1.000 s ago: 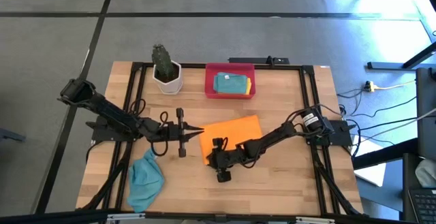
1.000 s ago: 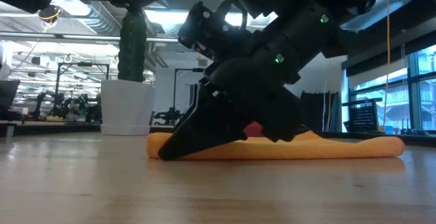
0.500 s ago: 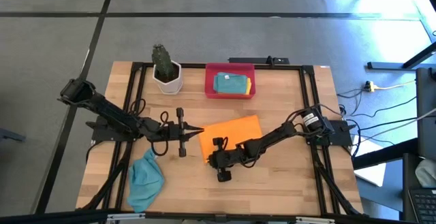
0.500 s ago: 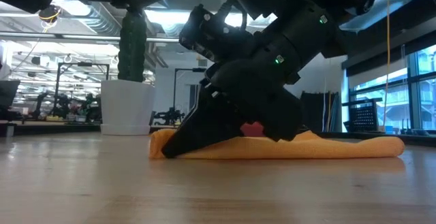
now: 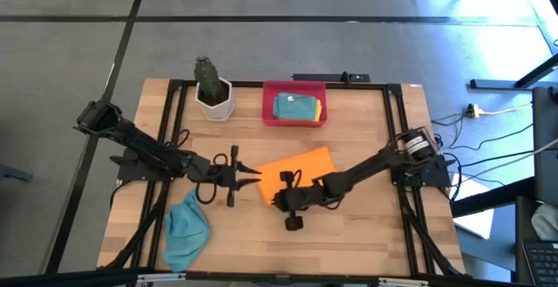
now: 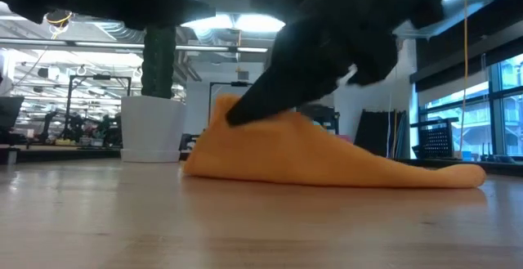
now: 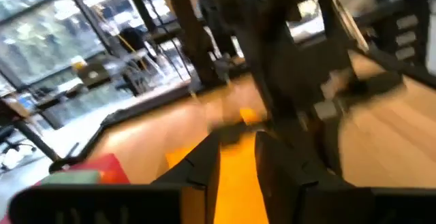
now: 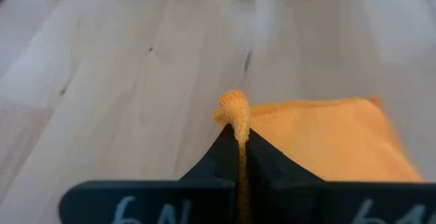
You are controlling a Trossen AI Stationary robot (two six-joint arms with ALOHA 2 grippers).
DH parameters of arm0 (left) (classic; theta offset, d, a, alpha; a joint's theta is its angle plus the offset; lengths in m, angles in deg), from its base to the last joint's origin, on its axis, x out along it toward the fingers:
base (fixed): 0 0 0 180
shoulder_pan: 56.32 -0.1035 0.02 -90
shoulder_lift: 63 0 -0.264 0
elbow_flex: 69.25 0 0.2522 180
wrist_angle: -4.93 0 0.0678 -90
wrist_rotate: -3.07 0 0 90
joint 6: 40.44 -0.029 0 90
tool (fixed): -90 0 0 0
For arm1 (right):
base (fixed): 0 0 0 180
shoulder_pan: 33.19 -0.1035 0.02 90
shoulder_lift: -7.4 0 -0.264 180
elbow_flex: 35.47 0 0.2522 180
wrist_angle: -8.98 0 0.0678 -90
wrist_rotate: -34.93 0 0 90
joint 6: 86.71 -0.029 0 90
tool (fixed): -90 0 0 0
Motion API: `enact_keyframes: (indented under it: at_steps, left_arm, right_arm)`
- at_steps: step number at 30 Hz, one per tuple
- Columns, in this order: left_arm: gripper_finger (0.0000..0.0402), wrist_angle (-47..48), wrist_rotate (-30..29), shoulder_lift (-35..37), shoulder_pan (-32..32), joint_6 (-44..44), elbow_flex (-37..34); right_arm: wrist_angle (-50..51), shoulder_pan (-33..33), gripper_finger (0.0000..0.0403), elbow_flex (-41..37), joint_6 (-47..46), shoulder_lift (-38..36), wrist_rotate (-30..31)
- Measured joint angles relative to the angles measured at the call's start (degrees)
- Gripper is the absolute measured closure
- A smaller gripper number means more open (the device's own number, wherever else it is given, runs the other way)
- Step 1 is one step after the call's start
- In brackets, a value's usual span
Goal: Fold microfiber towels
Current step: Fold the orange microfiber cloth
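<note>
A pale wooden table [image 5: 366,226] framed by black rails, and everything is happening at its middle. The soft orange microfibre towel [image 5: 301,167] lies there, and the right gripper [image 8: 238,139] has its fingers pinched tight on one corner, a nub of orange squeezed up between the tips. From table level that corner is lifted into a peak while the far end lies flat on the wood. The left gripper [image 5: 253,174] sits just at the towel's left edge, jaws a narrow way apart with orange showing between them; whether it has any cloth, I can't tell. A crumpled teal-blue towel [image 5: 186,228] waits near the front left, and folded towels sit in the red rectangular tray [image 5: 295,90] beside a white potted cactus [image 5: 212,88]. The risk: only a thin pinch holds that corner, so a quick pull could slip it free, or drag the whole towel askew.
</note>
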Motion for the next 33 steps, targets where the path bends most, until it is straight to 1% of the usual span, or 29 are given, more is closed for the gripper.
enact_keyframes:
  at_steps: [2,4,6,8,14,16,19,25,28,33]
  left_arm:
    - [0.0305,3.97,2.36,0.00,-0.30,0.80,0.00]
    - [0.0290,9.01,4.32,-0.29,-0.47,3.63,0.00]
    - [0.0277,12.19,4.28,-1.99,-0.45,6.60,0.00]
    - [0.0265,13.50,3.51,-3.84,-0.28,7.72,-0.02]
    - [0.0240,9.42,3.17,-10.63,-0.32,8.09,-0.01]
    - [0.0233,7.80,3.17,-13.25,-0.54,8.86,0.07]
    - [0.0228,7.41,2.96,-17.72,-1.17,10.85,0.90]
    - [0.0226,7.48,-0.88,-25.63,-1.57,11.09,4.35]
    - [0.0226,7.51,-3.88,-28.15,-1.61,10.53,5.64]
    - [0.0232,7.33,-4.32,-29.07,-1.92,9.51,6.25]
  right_arm:
    - [-1.23,-0.39,0.0399,-2.50,-0.92,-2.52,1.73]
    - [-3.19,-0.68,0.0399,-5.49,-1.97,-4.83,3.23]
    - [-5.75,-0.69,0.0399,-8.59,-2.08,-7.04,4.04]
    - [-9.05,-0.66,0.0399,-11.32,-2.27,-8.84,4.06]
    - [-14.41,-0.50,0.0399,-17.71,-3.66,-13.27,4.55]
    - [-15.25,-0.50,0.0399,-18.66,-3.73,-14.04,6.17]
    - [-15.48,-0.46,0.0399,-19.52,-4.57,-14.88,7.05]
    - [-15.68,-0.45,0.0400,-19.93,-4.93,-15.13,7.06]
    - [-15.72,-0.45,0.0400,-19.93,-4.91,-15.13,7.06]
    - [-15.37,-0.45,0.0395,-19.93,-4.93,-15.13,7.07]
